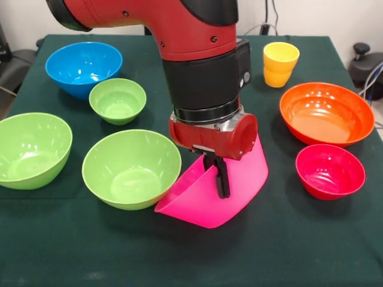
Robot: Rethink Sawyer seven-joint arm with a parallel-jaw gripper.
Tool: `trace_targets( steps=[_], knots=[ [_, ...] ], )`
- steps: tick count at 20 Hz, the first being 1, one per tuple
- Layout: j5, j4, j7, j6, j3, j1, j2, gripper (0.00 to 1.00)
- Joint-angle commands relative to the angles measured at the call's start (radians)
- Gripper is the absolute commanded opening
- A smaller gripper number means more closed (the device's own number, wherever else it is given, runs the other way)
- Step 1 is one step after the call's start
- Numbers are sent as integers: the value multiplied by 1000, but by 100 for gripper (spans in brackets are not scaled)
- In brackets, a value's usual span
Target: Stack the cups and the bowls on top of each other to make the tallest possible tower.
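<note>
Red arm reaches straight down, its hand (219,173) clamped on the tilted pink bowl's (239,191) rim.

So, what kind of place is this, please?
Probably a robotics lab: a table under dark green cloth, plastic bowls laid out, the gripper gripping the pink bowl, cables at the right edge.
</note>
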Motion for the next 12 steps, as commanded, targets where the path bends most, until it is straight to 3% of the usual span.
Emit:
trace_targets(
  steps=[1, 6, 12],
  knots=[
    [-142, 129, -292, -8, 131, -55, 49, 0],
    [-174, 148, -285, -9, 179, -75, 53, 0],
    [-181, 249, -338, -63, 341, -232, 103, 0]
  ],
)
